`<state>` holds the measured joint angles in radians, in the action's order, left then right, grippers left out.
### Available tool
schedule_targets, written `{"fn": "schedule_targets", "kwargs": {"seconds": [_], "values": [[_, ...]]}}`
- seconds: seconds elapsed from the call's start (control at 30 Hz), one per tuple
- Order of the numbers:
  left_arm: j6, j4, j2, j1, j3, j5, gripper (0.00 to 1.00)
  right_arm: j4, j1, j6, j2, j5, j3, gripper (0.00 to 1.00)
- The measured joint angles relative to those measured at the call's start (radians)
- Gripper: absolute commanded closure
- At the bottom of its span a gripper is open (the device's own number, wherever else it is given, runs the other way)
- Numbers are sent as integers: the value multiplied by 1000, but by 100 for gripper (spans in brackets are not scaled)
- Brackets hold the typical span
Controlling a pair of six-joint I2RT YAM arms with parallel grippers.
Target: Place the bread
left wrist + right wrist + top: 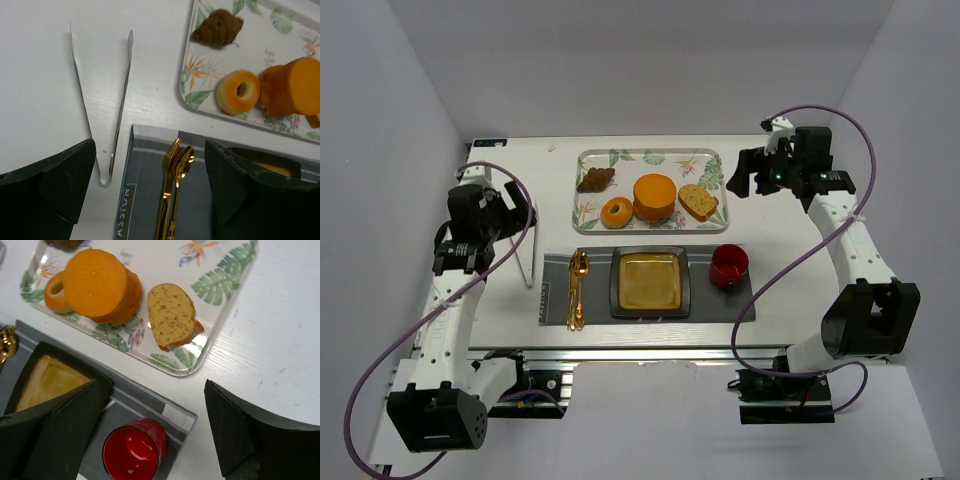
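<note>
White table [510, 160] fills my overhead feed, with a leaf-printed tray [650, 152] at the far side. The bread [595, 180] lies in the tray's left end, near the glazed donut [617, 212], then an orange cake block [654, 197] and a speckled bread slice [698, 202] to the right. Nearer the arms a grey placemat [555, 265] carries gold cutlery [577, 290], a dark square plate [617, 282] and a red cup [729, 265]. From here I see the left gripper [513, 215] hovering over bare table left of the mat, and the right gripper [750, 183] just off the tray's right end; both are well apart from the bread. On my left wrist feed the two fingers stand far apart with nothing between them, and below them the mat's corner and the cutlery show. Metal tongs [121, 95] lie flat on the table with their arms spread away from the camera. The bread sits at the top of this feed in the tray's corner, with the donut and the orange block lower right. On my right wrist feed the jaws are likewise wide and empty, framing the red cup and the plate's corner. The slice, block and donut are on the tray above, and only a dark sliver of the bread shows at the top-left edge.
</note>
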<state>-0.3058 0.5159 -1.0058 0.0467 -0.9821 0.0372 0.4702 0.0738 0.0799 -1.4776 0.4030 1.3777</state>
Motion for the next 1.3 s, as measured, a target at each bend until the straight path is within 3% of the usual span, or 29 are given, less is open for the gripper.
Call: {"fn": "schedule_targets", "kwargs": {"seconds": [0.07, 0.13, 0.23, 0.27, 0.33, 0.37, 0.4, 0.47, 0.5, 0.6, 0.63, 1.0, 1.3], "values": [[-10, 23, 1, 0, 34, -1, 3, -8, -10, 28, 1, 55, 0, 11], [-15, 47, 1, 0, 71, -1, 5, -9, -24, 100, 5, 148, -1, 20], [-18, 81, 1, 0, 112, -5, 6, -20, -35, 210, 22, 280, -13, 83], [-18, 87, 1, 0, 120, -11, 11, -27, -34, 233, 31, 315, -26, 100], [-20, 102, -1, 2, 127, -26, 25, -35, -32, 256, 42, 365, -51, 100], [-19, 106, -3, 5, 127, -35, 38, -37, -31, 262, 43, 380, -62, 74], [-20, 106, -6, 8, 127, -43, 43, -37, -27, 261, 42, 393, -72, 51], [-9, 105, -23, 14, 127, -57, 41, -32, -25, 267, 38, 410, -85, 19], [-2, 101, -40, 17, 131, -64, 34, -30, -25, 268, 35, 415, -85, 15], [11, 95, -98, 20, 151, -80, 11, -24, -25, 282, 30, 423, -86, 11], [18, 91, -120, 21, 159, -82, 9, -24, -25, 284, 30, 426, -89, 11], [104, -46, -402, 23, 174, -78, 12, -44, -25, 282, 51, 431, -183, 11], [163, -160, -541, 23, 171, -83, 23, -51, -25, 270, 52, 432, -183, 11]]}}
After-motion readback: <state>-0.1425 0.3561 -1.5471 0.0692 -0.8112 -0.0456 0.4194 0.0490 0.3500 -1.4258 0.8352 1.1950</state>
